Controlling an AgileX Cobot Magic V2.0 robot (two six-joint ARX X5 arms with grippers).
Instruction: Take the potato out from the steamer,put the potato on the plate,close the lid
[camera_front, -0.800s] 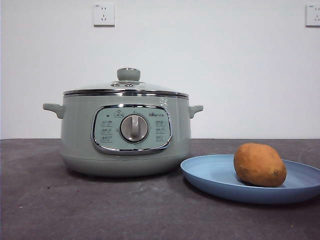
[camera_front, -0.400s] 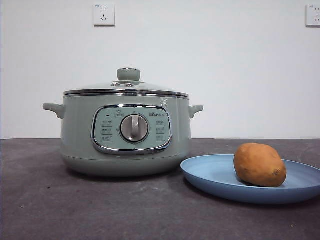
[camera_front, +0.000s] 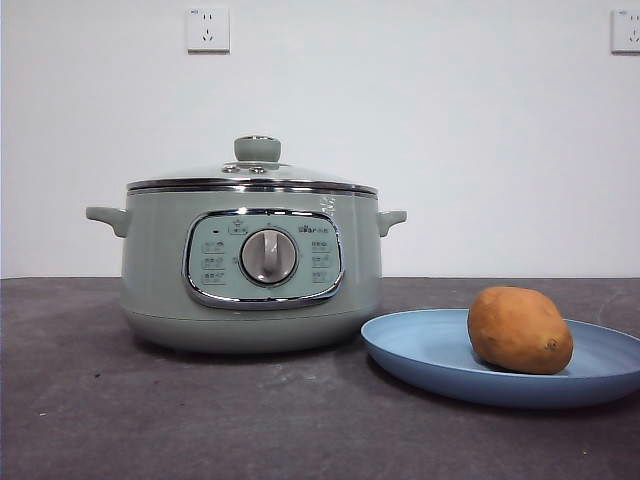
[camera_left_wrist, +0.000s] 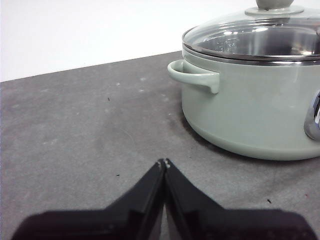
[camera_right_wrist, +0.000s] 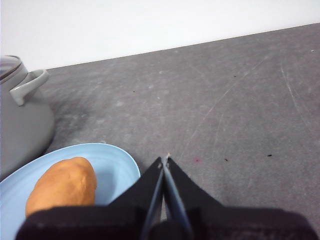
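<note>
1. On the dark surface, the potato (camera_front: 519, 330) lies on the blue plate (camera_front: 420, 350), toward the plate's side farthest from the steamer (camera_front: 250, 265), clear of any hand.
2. The plate sits just beside the steamer's base, nearer the front edge of the surface; I cannot tell whether they touch.
3. The lid (camera_front: 252, 175) sits level on the steamer's rim, its green knob upright, with no gap showing at the chrome band.
4. Compare the last second: nothing has shifted. Potato, plate, lid and steamer hold exactly the same places, so the scene has gone quiet.
5. The left hand (camera_left_wrist: 164, 163) hovers low over bare surface near the steamer's side handle, jaws pressed together, gripping nothing.
6. The right hand (camera_right_wrist: 164, 160) hangs just beside the plate's rim, jaws likewise pressed together and empty.
7. My read: all three steps look done, and both arms appear parked.
</note>
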